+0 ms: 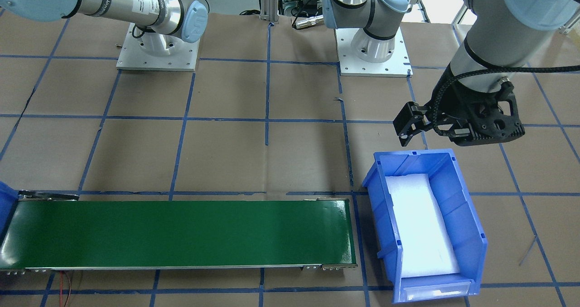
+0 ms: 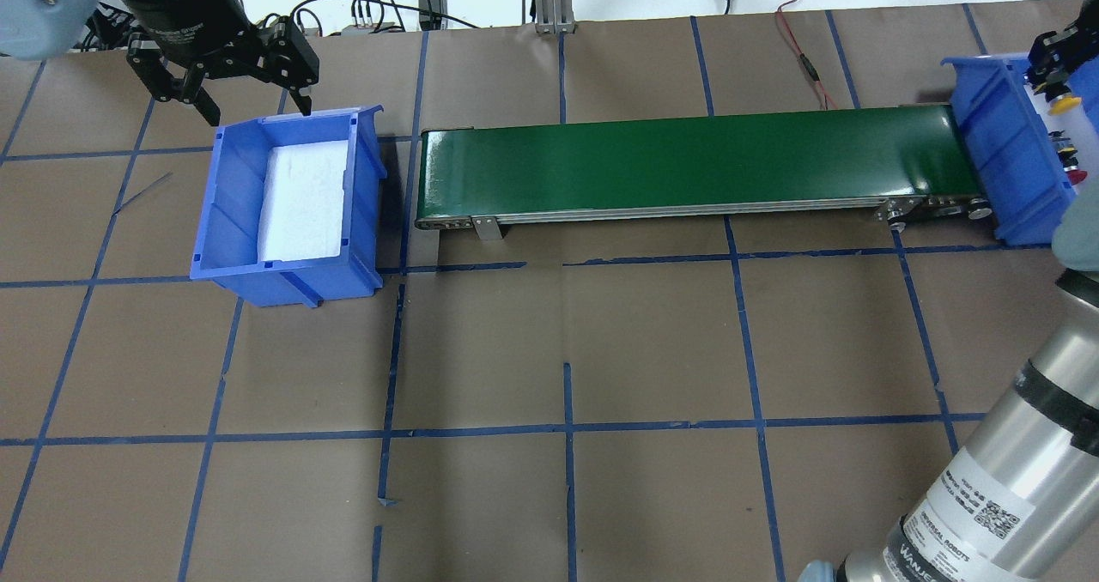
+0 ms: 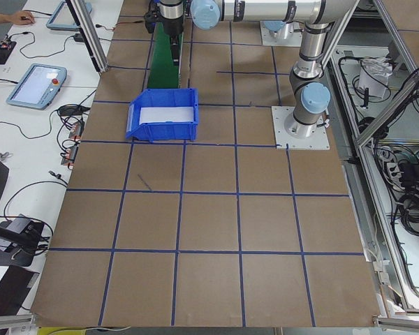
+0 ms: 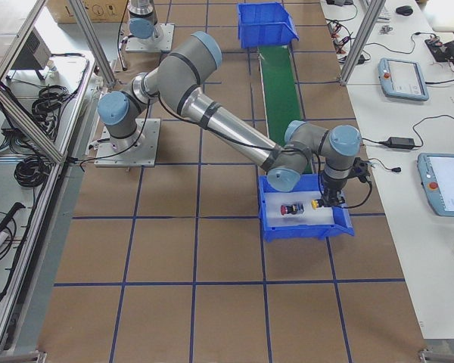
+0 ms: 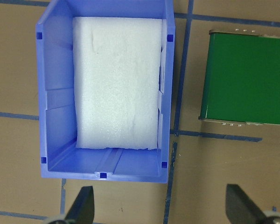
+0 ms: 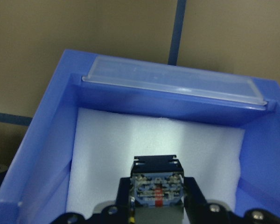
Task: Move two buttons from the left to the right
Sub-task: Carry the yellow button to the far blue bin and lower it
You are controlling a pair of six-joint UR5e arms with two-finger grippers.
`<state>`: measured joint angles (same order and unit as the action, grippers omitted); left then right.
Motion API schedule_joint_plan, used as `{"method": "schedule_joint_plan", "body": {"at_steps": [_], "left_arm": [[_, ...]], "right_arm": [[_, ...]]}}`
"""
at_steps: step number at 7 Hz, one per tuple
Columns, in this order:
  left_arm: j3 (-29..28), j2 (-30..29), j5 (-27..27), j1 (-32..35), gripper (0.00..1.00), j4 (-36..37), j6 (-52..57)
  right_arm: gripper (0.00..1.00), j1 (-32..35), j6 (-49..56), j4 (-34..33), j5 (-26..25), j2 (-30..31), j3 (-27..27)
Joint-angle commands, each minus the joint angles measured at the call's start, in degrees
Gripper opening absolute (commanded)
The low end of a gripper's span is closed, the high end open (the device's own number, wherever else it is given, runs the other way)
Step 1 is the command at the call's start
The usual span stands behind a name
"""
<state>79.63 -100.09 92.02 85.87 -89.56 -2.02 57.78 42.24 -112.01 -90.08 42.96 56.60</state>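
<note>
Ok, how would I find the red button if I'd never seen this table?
Follow the long green belt to the blue box under the right gripper. Two buttons are inside, over white foam. The red button is the one with the red cap; the yellow button beside it has a yellow one.

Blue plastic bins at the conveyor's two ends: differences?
Left blue plastic bin holds only white foam; right blue plastic bin holds a red push-button and a yellow push-button. The open left gripper hovers outside the left bin; the right gripper is inside the right bin, gripping the yellow one. Both are foam-lined.
</note>
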Motion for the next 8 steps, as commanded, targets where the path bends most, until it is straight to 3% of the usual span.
{"method": "schedule_joint_plan", "body": {"at_steps": [1,3,4,5,8], "left_arm": [[0.0,0.0,0.0,0.0,1.00,0.0,0.0],[0.0,0.0,0.0,0.0,1.00,0.0,0.0],[0.0,0.0,0.0,0.0,1.00,0.0,0.0],[0.0,0.0,0.0,0.0,1.00,0.0,0.0],[0.0,0.0,-0.8,0.0,1.00,0.0,0.0]], "right_arm": [[0.08,0.0,-0.1,2.9,-0.5,-0.2,-0.2],[0.14,-0.1,-0.1,2.9,-0.6,-0.2,-0.3],[0.39,-0.1,0.3,3.1,-0.6,-0.2,-0.2],[0.47,-0.1,0.3,3.2,-0.6,-0.2,-0.2],[0.48,-0.3,0.5,3.1,-0.4,-0.2,-0.3]]}}
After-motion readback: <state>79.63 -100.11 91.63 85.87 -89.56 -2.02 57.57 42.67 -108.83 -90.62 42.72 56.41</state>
